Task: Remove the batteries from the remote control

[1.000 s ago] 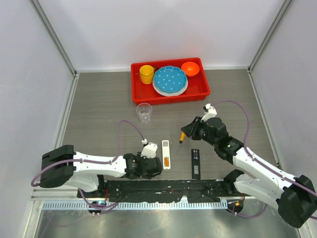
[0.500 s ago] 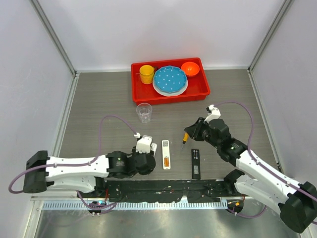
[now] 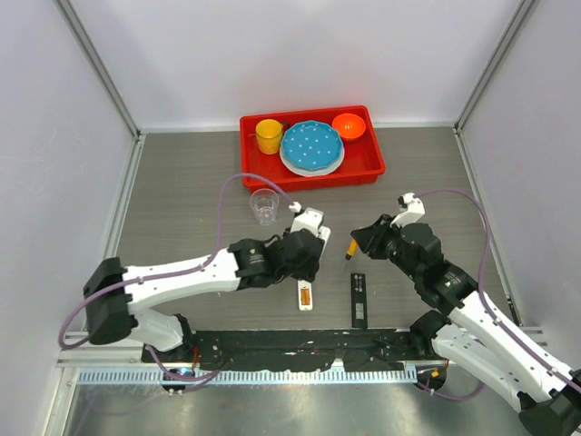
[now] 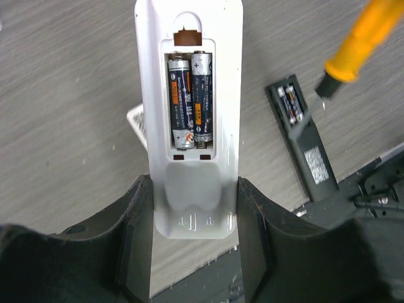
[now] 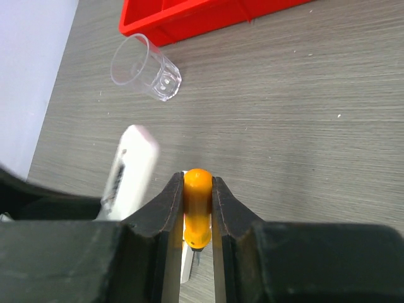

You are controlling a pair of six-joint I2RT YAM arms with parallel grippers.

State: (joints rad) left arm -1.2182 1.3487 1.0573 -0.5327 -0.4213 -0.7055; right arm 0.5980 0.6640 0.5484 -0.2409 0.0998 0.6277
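A white remote control [image 4: 189, 158] is held up in the air, its back to the left wrist camera, its compartment open with two batteries [image 4: 189, 101] side by side inside. My left gripper [image 4: 194, 184] is shut on its narrow end, one finger pressed to each side; from above the gripper [image 3: 307, 262] covers most of the remote [image 3: 306, 298]. In the right wrist view the remote [image 5: 131, 169] looks blurred. A black remote control [image 3: 359, 298] lies to its right, also open with batteries [image 4: 291, 104] inside. My right gripper [image 5: 197, 189] is shut on an orange-handled screwdriver [image 5: 197, 208], above and right of the white remote.
A red tray [image 3: 363, 168] at the back holds a yellow cup [image 3: 269, 136], a blue plate [image 3: 311, 147] and an orange bowl [image 3: 349, 125]. A clear plastic cup [image 3: 264, 205] stands just beyond my left arm. A second white remote lies on the table below the held one.
My left arm has lifted the white remote, and its fingers still clamp it. My right gripper has drifted right with the screwdriver.
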